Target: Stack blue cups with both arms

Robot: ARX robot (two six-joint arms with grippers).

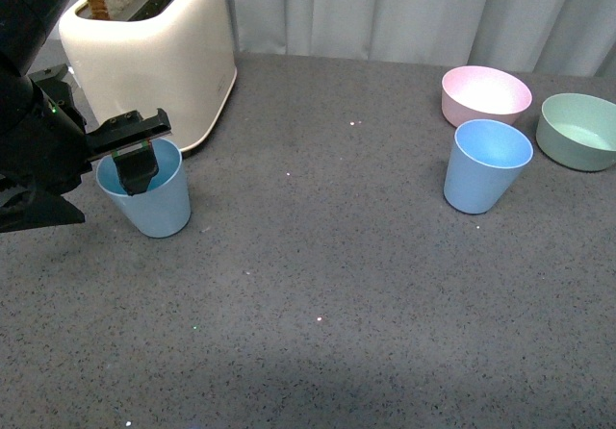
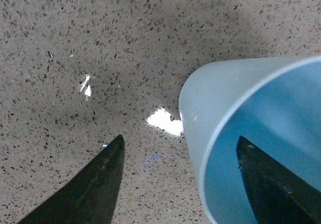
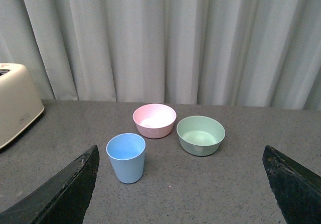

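Note:
One blue cup (image 1: 154, 203) stands upright by the toaster at the left. My left gripper (image 1: 137, 167) is open and straddles its rim. In the left wrist view (image 2: 180, 139) one finger (image 2: 273, 186) is inside the cup (image 2: 225, 103) and the other finger (image 2: 93, 186) is outside over the table, neither pressing the wall. The second blue cup (image 1: 487, 165) stands upright at the right, in front of the pink bowl. My right gripper (image 3: 180, 148) is open and empty, back from that cup (image 3: 126, 157), and out of the front view.
A cream toaster (image 1: 154, 49) with bread in it stands right behind the left cup. A pink bowl (image 1: 486, 94) and a green bowl (image 1: 577, 131) sit at the back right, also in the right wrist view (image 3: 154, 120) (image 3: 200, 135). A curtain hangs behind the table.

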